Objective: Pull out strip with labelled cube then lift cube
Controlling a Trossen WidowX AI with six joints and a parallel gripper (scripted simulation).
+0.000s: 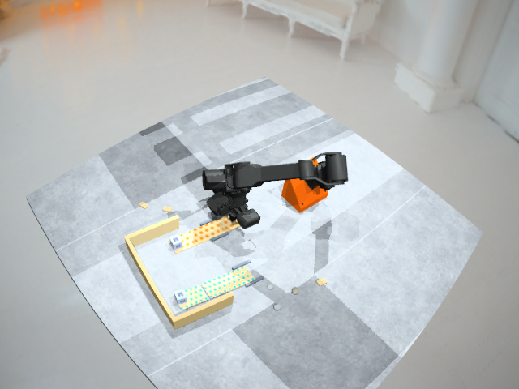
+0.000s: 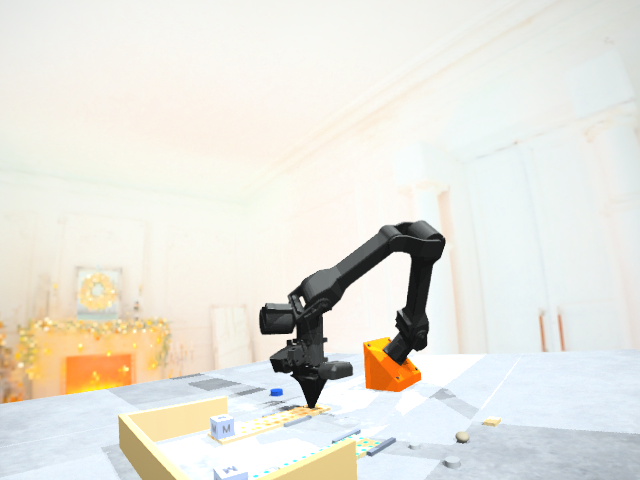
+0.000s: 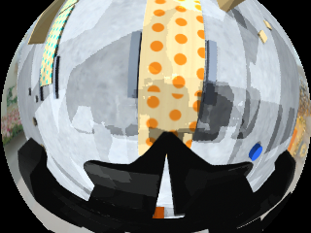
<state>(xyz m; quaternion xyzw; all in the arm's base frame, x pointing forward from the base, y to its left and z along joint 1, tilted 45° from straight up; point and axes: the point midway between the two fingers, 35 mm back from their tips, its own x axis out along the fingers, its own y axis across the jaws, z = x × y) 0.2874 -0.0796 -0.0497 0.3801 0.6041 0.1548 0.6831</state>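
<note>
The orange-dotted strip [image 1: 205, 233] [image 2: 273, 421] [image 3: 170, 58] shows no break and lies between two rails. A cube marked M [image 1: 176, 242] [image 2: 222, 427] sits on its far end. The turquoise-dotted strip [image 1: 228, 282] [image 2: 368, 443] [image 3: 50, 63] has a gap across it. Another lettered cube [image 1: 180, 297] [image 2: 231, 472] sits on its far piece. My gripper [image 1: 233, 220] [image 2: 311, 407] [image 3: 166, 135] is shut with nothing between the fingers. It points down, its tips at the near end of the orange-dotted strip; whether they touch it is hard to tell.
A low tan wall [image 1: 146, 276] [image 2: 173, 423] stands around the far ends and outer sides of the strips. Short grey rails [image 1: 241, 264] [image 2: 297, 421] [image 3: 134, 63] flank the strips. A blue disc [image 2: 276, 392] [image 3: 256, 151], small tan chips [image 1: 320, 281] and a round pebble [image 1: 294, 290] [image 2: 461, 437] lie outside.
</note>
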